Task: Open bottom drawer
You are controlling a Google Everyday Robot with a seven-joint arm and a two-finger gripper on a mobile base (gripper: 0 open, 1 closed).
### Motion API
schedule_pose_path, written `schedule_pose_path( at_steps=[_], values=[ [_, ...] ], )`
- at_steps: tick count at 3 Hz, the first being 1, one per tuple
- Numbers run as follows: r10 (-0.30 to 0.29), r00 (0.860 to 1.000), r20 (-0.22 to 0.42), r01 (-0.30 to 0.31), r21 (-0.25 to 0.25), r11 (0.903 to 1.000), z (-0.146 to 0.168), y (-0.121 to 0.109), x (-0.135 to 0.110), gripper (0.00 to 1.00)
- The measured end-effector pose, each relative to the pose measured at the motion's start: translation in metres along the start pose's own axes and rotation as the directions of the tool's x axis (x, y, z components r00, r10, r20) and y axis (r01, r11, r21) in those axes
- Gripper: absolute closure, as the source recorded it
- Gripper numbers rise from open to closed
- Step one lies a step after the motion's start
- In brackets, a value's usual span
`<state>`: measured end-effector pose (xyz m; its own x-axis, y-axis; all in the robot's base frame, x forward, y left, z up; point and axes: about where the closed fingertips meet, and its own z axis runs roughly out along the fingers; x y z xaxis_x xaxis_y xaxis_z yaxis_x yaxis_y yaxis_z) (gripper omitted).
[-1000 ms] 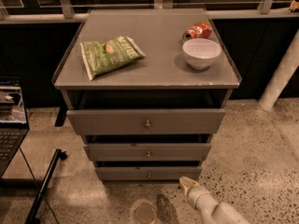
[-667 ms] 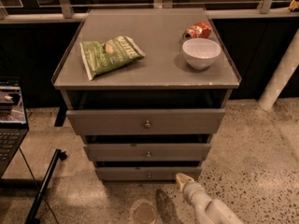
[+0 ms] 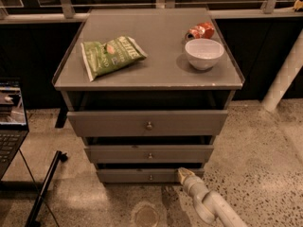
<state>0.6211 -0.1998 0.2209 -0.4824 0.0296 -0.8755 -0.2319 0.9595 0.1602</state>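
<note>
The bottom drawer (image 3: 137,176) is the lowest and narrowest of three grey fronts on the cabinet, with a tiny metal knob (image 3: 151,177) at its centre. It stands slightly pulled out, a dark gap showing above it. My gripper (image 3: 182,173) comes up from the bottom right on a pale arm, its tip at the drawer's top edge, right of the knob.
Above are the middle drawer (image 3: 149,153) and top drawer (image 3: 147,123), both pulled out a little. On the cabinet top (image 3: 156,65) lie a green chip bag (image 3: 110,55), a white bowl (image 3: 204,53) and a red can (image 3: 200,31). A laptop (image 3: 10,122) sits left; a white post (image 3: 285,77) stands right.
My gripper has moved down and forward across the floor until it reaches the bottom drawer's right part. The drawers look unchanged.
</note>
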Motion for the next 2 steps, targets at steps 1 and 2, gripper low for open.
schedule_pose_path(
  at_steps=[1, 2],
  values=[
    [-0.015, 1.000, -0.013, 0.015, 0.022, 0.9996, 0.027, -0.013, -0.003, 1.00],
    [-0.046, 0.998, -0.037, 0.048, 0.061, 0.9970, 0.060, -0.033, -0.014, 1.00]
  ],
)
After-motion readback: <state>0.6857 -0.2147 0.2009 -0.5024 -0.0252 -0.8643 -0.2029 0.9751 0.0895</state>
